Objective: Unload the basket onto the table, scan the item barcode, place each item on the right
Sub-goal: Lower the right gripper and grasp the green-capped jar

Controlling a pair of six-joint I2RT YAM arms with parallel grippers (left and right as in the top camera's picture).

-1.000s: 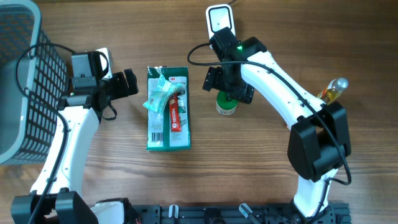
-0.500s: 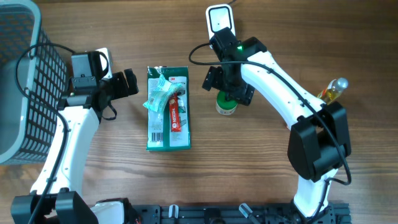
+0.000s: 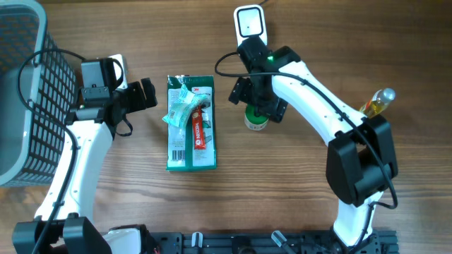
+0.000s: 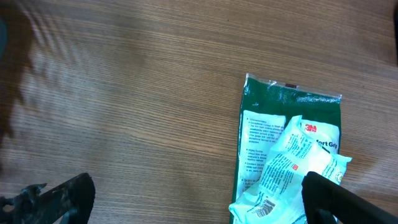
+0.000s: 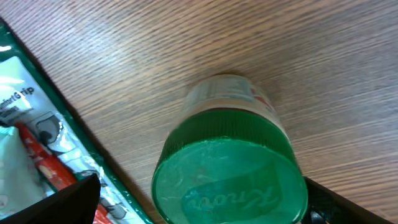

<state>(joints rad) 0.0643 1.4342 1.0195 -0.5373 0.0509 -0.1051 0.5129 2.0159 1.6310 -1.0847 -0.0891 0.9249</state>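
The green-lidded jar (image 3: 254,121) stands upright just right of the green packet (image 3: 191,137), the mesh basket (image 3: 28,77) far left; my right pincer (image 3: 258,100) hangs wide open over the jar, my left pincer (image 3: 146,93) equally spread beside the packet, both holding nothing.

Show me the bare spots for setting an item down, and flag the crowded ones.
Free: the wooden table between both arms, below the flat green packet; also the strip between the grey wire basket and white scanner. Crowded: around the green-lidded jar, with the open right hand over it, beside the packet.
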